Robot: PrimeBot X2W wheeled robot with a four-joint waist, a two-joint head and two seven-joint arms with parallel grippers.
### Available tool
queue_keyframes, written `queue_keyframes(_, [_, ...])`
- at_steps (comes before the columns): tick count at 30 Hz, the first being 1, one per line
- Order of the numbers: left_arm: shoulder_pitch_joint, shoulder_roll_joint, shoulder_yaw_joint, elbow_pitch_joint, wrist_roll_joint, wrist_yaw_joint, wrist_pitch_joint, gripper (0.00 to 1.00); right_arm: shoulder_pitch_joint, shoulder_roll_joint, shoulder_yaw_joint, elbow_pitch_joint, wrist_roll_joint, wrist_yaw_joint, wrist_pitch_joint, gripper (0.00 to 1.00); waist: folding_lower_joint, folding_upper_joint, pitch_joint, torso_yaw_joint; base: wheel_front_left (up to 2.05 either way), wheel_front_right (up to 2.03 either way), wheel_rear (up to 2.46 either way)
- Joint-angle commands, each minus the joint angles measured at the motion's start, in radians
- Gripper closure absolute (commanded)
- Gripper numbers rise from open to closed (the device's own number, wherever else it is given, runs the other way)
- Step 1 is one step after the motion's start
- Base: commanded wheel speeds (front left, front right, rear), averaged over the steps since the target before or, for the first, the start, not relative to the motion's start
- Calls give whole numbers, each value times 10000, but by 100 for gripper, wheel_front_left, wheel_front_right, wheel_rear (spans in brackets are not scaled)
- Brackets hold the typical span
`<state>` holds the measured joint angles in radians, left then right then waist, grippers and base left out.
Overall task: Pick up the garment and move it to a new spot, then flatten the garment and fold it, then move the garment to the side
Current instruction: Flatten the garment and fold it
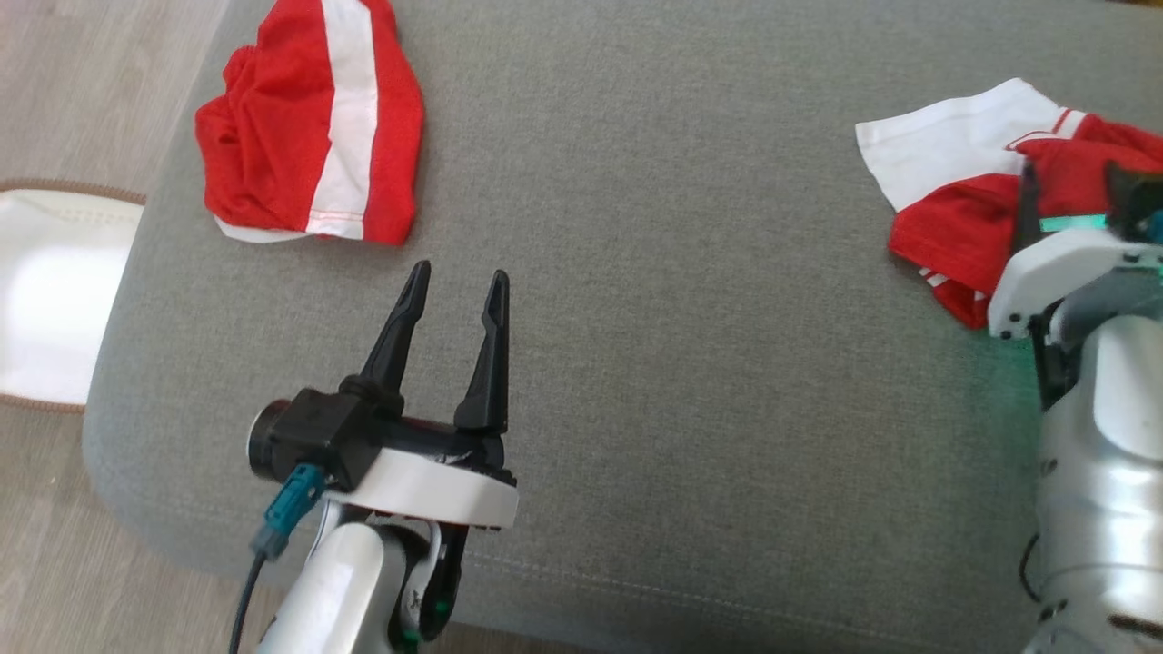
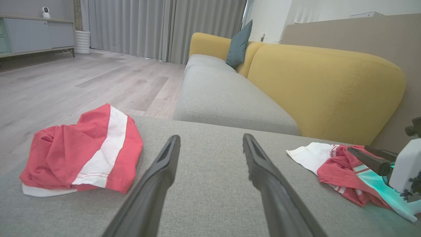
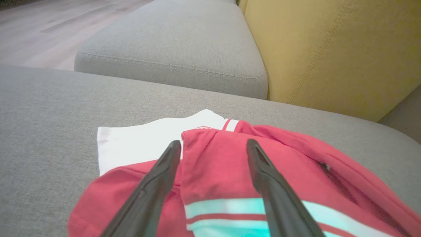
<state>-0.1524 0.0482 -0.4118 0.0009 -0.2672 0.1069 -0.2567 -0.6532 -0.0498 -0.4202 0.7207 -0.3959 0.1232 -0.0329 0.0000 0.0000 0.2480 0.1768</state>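
The crumpled red-and-white jersey garment [image 1: 954,154] lies at the far right of the grey upholstered seat [image 1: 681,318], close to the seat's right edge. One white sleeve is spread toward the left, and the red body is bunched up beside it. The right hand [image 3: 213,142] hangs directly over the red bunch with its two dark fingers spread apart and nothing between them. Whether the fingertips touch the cloth cannot be told. A green glow from the wrist falls on the white stripes of the fabric.

A second red garment with a broad white stripe [image 1: 309,127] sits in a compact heap at the far left corner of the seat, well apart from the first. The left hand [image 1: 459,272] hovers near the left front of the seat, just short of that heap, fingers spread and empty. Beyond the seat stand a yellow sofa back [image 2: 329,89] and a teal cushion [image 2: 238,44].
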Motion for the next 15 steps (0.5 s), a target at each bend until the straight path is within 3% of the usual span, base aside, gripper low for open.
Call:
queue_keyframes(1, [-491, 20, 218, -349, -97, 75, -51, 0, -537, -5, 30, -167, -269, 75, 20, 0, 0, 0, 96, 68, 0, 0, 0])
queue_keyframes(9, [-659, 20, 48, -335, -119, 121, -51, 0, -1217, -5, -978, 567, -1278, 75, -186, 0, 0, 0, 318, 109, 0, 0, 0])
queue_keyframes(10, [-666, 20, 30, -325, -123, 123, -51, 0, -1285, -5, -1073, 658, -1353, 75, -237, 100, 0, 0, 332, 103, 0, 0, 0])
queue_keyframes(15, [-667, 20, 0, -272, -104, 125, -51, 0, -1659, -5, -1352, 1121, -1529, 75, -655, 100, 0, 0, 314, -6, 0, 0, 0])
